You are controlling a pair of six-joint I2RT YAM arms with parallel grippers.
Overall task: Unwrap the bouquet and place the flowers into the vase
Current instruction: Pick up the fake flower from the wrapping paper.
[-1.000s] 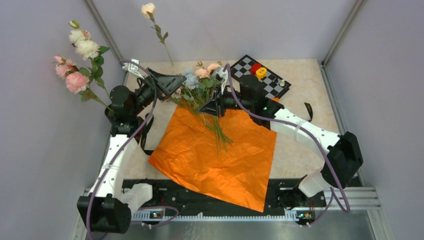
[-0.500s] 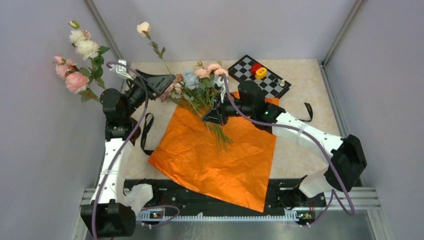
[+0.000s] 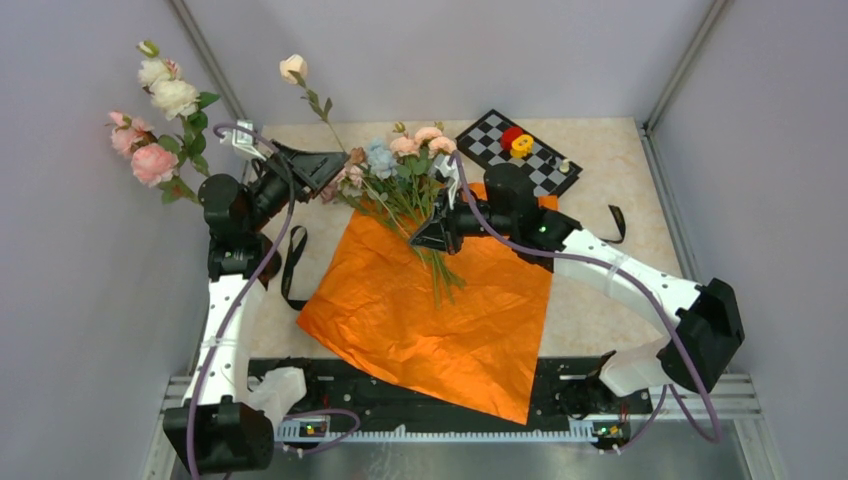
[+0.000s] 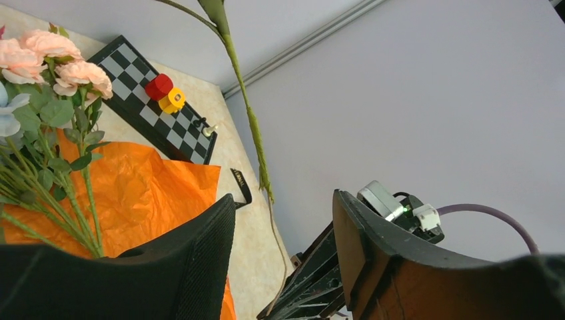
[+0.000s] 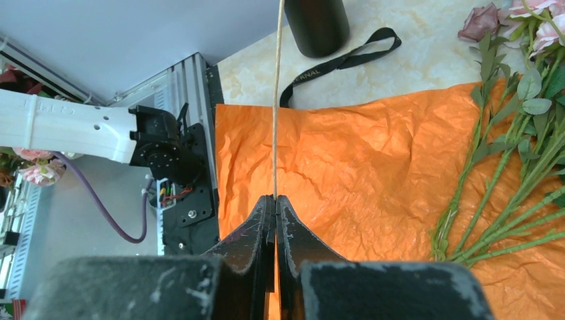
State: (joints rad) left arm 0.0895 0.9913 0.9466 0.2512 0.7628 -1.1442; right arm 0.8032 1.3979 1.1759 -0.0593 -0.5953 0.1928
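Note:
The orange paper [image 3: 430, 310] lies unwrapped and flat on the table. The flowers [image 3: 400, 175] rest in a bunch on its far part, stems toward me. My right gripper [image 3: 418, 238] hovers over them, shut on the thin lower end of a long stem [image 5: 275, 100] with a single peach bloom [image 3: 293, 68]. That stem [image 4: 250, 113] passes between the fingers of my left gripper [image 4: 283, 197], which is open and not touching it. The black vase [image 5: 318, 23] stands just beyond the paper's left edge. In the top view my left arm hides it.
A black ribbon [image 3: 290, 270] lies beside the vase, and another strip [image 3: 617, 222] lies at the right. A checkerboard [image 3: 520, 150] with small pieces sits at the back. Large pink and white roses [image 3: 150, 120] stand out at the far left by the wall.
My left jaws have narrowed around the long stem. The peach bloom has dropped lower, and my right gripper has shifted slightly toward me with the stem end.

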